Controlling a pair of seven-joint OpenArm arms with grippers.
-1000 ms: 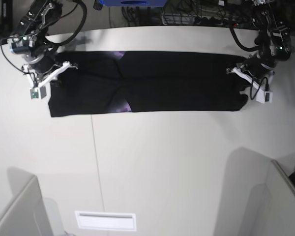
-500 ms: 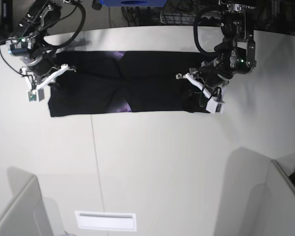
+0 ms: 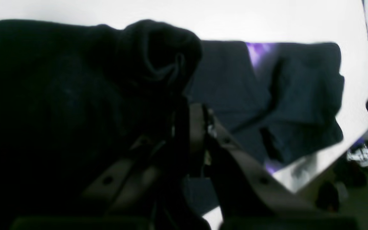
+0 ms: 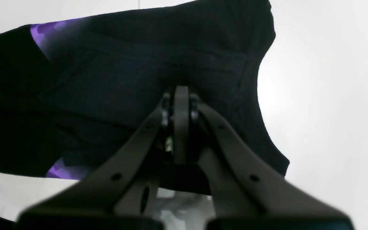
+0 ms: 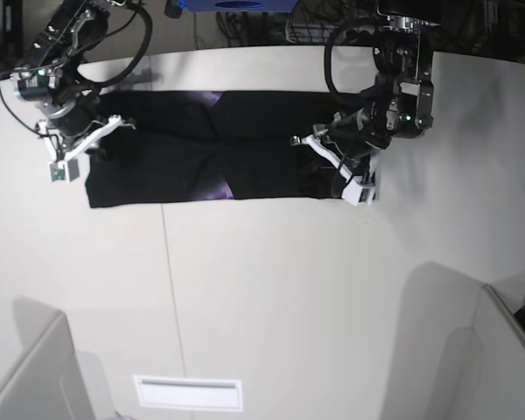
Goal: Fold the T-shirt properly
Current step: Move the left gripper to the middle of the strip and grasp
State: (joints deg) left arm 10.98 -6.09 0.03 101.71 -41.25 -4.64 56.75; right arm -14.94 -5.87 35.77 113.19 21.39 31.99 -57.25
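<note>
The black T-shirt (image 5: 201, 149) lies as a long strip across the far part of the table, with purple print showing at the middle fold (image 5: 219, 187). My left gripper (image 5: 337, 166) is shut on the shirt's right end and holds it bunched and lifted over the strip; in the left wrist view the gripper (image 3: 188, 110) pinches a roll of black cloth (image 3: 158, 54). My right gripper (image 5: 89, 142) is shut on the shirt's left end; in the right wrist view the gripper (image 4: 177, 94) pinches the black fabric (image 4: 123, 73) above the table.
The white table (image 5: 271, 297) has a seam line (image 5: 171, 289) and a white label plate (image 5: 188, 393) near the front. Grey panels stand at the front left (image 5: 35, 376) and front right (image 5: 494, 350). Cables lie beyond the far edge (image 5: 332, 31).
My left gripper has carried the shirt's right end leftward over the strip, so the strip now ends much further left. My right arm has hardly moved.
</note>
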